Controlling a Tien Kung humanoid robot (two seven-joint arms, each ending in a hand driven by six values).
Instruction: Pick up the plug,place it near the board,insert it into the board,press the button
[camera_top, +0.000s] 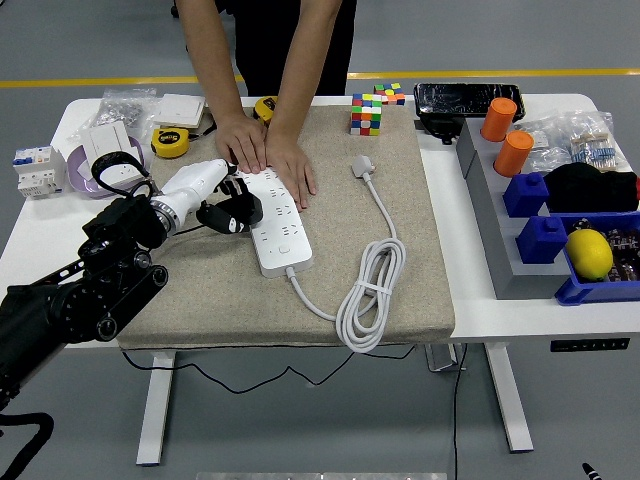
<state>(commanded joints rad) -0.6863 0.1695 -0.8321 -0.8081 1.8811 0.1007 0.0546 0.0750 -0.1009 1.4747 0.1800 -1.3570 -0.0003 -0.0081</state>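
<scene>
A white power strip (277, 222) lies on the beige mat (200, 290), its cable looping to a white plug (363, 166) that lies loose on the mat to the right. My left hand (232, 205) rests at the strip's left edge, fingers curled, holding nothing I can see. A person's two hands (268, 152) press down on the strip's far end. My right arm is out of view.
A Rubik's cube (366, 113) stands at the mat's far edge. Yellow tape measures (170, 141) and white switch parts (110, 140) lie at the far left. Grey and blue bins (545, 215) with orange cups, a lemon (589, 252) and black items fill the right side.
</scene>
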